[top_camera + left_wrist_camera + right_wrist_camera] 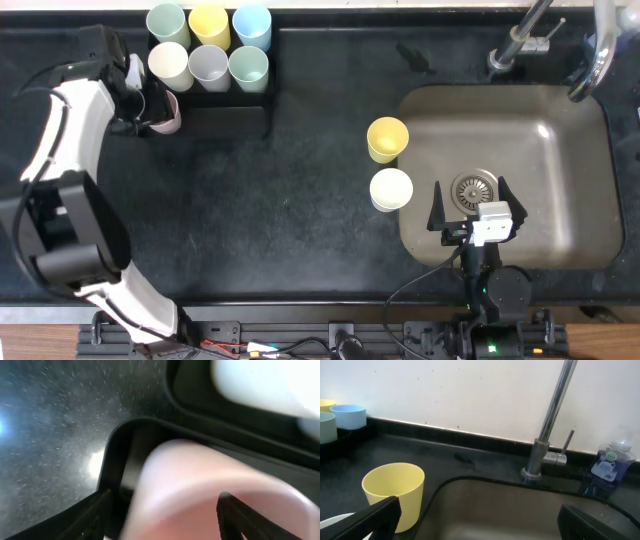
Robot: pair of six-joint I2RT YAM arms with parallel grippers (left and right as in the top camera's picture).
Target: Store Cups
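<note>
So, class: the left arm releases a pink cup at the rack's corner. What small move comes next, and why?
Probably finish opening the left gripper, then draw it away from the pink cup in the front corner of the black rack. The cup sits between the fingers in that corner, and six cups already fill the rows behind.

Our left tool [150, 108], upper left, releases a pink cup [168, 116]; our right tool [471, 208], lower right, has fingers spread.

Black speckled worktop [300, 200] bears a cup tray [230, 115], yellow cup [387, 139], white cup [391, 189].
</note>
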